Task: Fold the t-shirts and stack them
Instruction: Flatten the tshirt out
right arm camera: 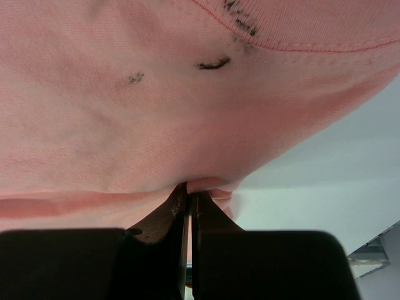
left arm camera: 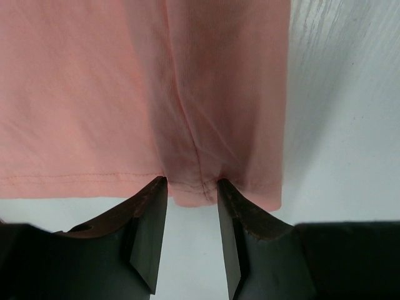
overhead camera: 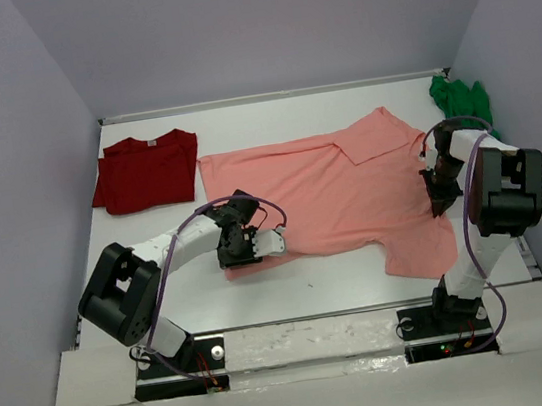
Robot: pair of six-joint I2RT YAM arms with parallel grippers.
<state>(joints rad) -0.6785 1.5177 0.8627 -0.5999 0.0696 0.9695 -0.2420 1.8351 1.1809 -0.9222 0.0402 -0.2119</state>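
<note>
While the white table (overhead camera: 314,293) carries all three t-shirts, the salmon-pink t-shirt (overhead camera: 335,189) takes up about a third of it. It is spread out across the middle, with its collar toward the far right and a sleeve reaching the near right. In the right wrist view a few dark smudges mark the cloth near a stitched edge.

Smaller, the dark red t-shirt (overhead camera: 145,170) lies folded at the far left, just beside the pink one, with a small pale label at its neck. The bright green t-shirt (overhead camera: 458,96) sits crumpled in the far right corner.

At the pink shirt's near left corner, the left gripper (left arm camera: 190,184) stands about half open. Its dark fingers straddle the hem seam and pinch nothing. At the shirt's right edge, the right gripper (right arm camera: 189,195) has its jaws pressed together on a small pinch of pink cloth.
</note>
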